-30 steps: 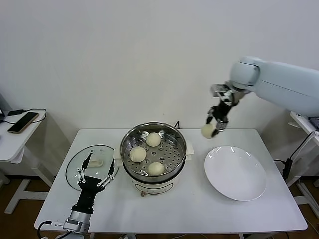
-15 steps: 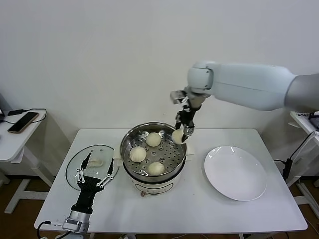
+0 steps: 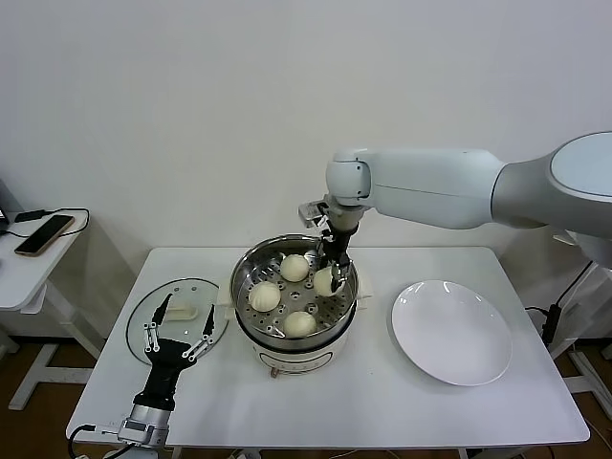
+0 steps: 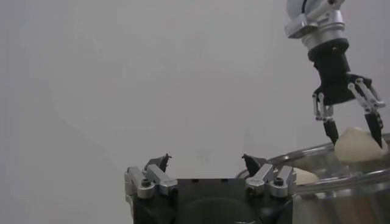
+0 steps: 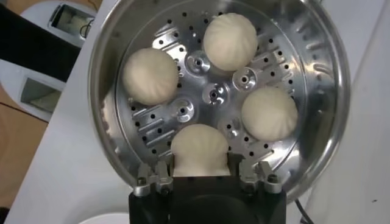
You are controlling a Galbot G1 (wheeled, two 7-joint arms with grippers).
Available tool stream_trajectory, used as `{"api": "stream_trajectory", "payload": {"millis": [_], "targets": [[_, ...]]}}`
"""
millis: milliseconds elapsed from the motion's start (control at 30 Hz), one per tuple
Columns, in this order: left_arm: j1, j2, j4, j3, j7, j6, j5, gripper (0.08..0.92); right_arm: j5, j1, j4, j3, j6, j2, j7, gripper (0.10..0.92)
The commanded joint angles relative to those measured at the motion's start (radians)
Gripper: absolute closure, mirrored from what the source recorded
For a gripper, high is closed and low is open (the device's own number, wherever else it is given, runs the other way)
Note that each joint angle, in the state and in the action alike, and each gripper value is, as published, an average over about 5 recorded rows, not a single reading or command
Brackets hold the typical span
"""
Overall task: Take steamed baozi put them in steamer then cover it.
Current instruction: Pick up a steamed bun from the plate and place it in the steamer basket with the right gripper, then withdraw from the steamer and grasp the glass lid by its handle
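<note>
The shiny steamer [image 3: 251,268] stands mid-table on its white base. Three steamed baozi [image 3: 294,267] [image 3: 264,295] [image 3: 299,323] lie on its perforated tray. My right gripper [image 3: 330,277] reaches down inside the pot at its right side, shut on another baozi [image 3: 325,279]. In the right wrist view this baozi [image 5: 200,149] sits squeezed between the fingers of the right gripper [image 5: 201,164], just above the tray, with the others [image 5: 230,41] around it. The glass cover [image 3: 143,325] lies flat left of the steamer. My left gripper [image 3: 179,330] hovers open over its near edge, holding nothing.
A white plate [image 3: 451,330] lies bare to the right of the steamer. A phone [image 3: 43,234] rests on a side table at far left. The left wrist view shows the right gripper [image 4: 353,131] with its baozi [image 4: 358,145] at the pot's rim.
My right arm has swung left from beside the plate to over the steamer and lowered the baozi into the pot. The left gripper has barely shifted.
</note>
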Motion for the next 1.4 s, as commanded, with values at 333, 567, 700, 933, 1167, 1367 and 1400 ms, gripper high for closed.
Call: {"api": "stream_trajectory", "payload": {"millis": [333,567,700,933,1167,1367,1400], "targets": [[0.0,0.001,0.0,-0.003,-0.001,-0.002,-0.003,0.177,-0.027,-0.027,-0.023,-0.013,-0.001,0.023,0.003,0.41],[0.001,0.0,0.002,-0.003,0.0,-0.002,-0.003,0.177,-0.027,-0.026,-0.012,-0.007,0.001,0.02,-0.004,0.323],[0.002,-0.001,0.002,-0.004,0.0,-0.002,-0.003,0.177,-0.032,-0.02,0.003,0.001,0.002,0.005,-0.006,0.231],[0.001,-0.001,-0.001,-0.004,0.0,0.001,0.0,0.177,-0.049,-0.012,0.066,0.145,0.014,-0.109,0.006,0.203],[-0.015,0.008,0.002,-0.006,-0.005,0.008,0.043,0.177,0.014,-0.035,0.172,0.326,0.154,-0.32,0.495,0.203],[-0.061,0.021,0.012,-0.006,-0.043,0.029,0.179,0.177,0.006,-0.213,0.301,0.492,0.252,-0.492,1.214,0.203],[-0.07,0.024,0.012,-0.004,-0.053,0.036,0.204,0.177,0.005,-0.266,0.312,0.546,0.27,-0.517,1.311,0.203]]}}
